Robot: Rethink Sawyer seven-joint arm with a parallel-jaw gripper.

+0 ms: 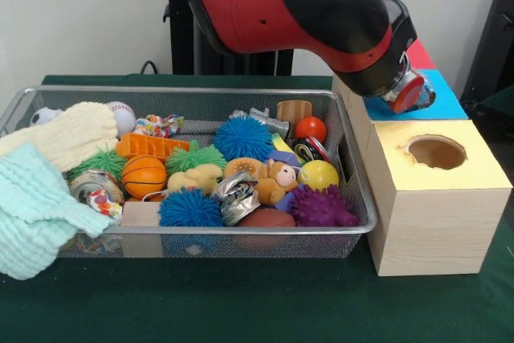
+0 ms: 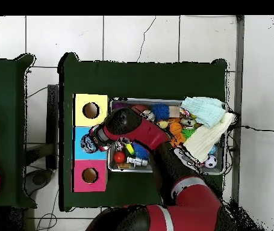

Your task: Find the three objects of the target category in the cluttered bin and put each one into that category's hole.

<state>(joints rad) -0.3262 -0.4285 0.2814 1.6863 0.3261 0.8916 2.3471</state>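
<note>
The wire basket (image 1: 193, 234) sits on the green bench (image 1: 241, 303), packed with toys. Just beside it stand three wooden boxes in a row: a yellow-topped box (image 1: 434, 190) nearest the front camera, a blue-topped box (image 1: 446, 106) behind it, and a red-topped box (image 1: 419, 55) farthest back. The overhead view shows round holes in the yellow and red tops; the blue one's hole is covered by the arm.

The red and black arm (image 1: 297, 6) reaches across the basket's far corner, and its end, the hand (image 1: 408, 92), hangs over the blue top. Only a round red and silver face shows there, so I cannot tell whether the hand is released or clenched, or whether it carries anything.

Inside the basket, a cream knitted cloth (image 1: 68, 136) and a pale green cloth (image 1: 36, 210) drape over one end, the green one spilling over the rim and hiding whatever lies beneath. Among the rest: a small basketball (image 1: 143, 176), a blue spiky ball (image 1: 242, 137), a second blue spiky ball (image 1: 189, 209), a purple spiky ball (image 1: 321, 206), a yellow ball (image 1: 319, 174), a red ball (image 1: 311, 128), a baseball (image 1: 122, 116), a teddy bear (image 1: 273, 182) and a crumpled silver piece (image 1: 238, 197), possibly foil. Things lie heaped on one another, so the lower ones are hard to make out.

In the overhead view the arm blocks the basket's middle, and a second bench (image 2: 3, 132) at the side holds blue and pink discs cut off by the edge.
</note>
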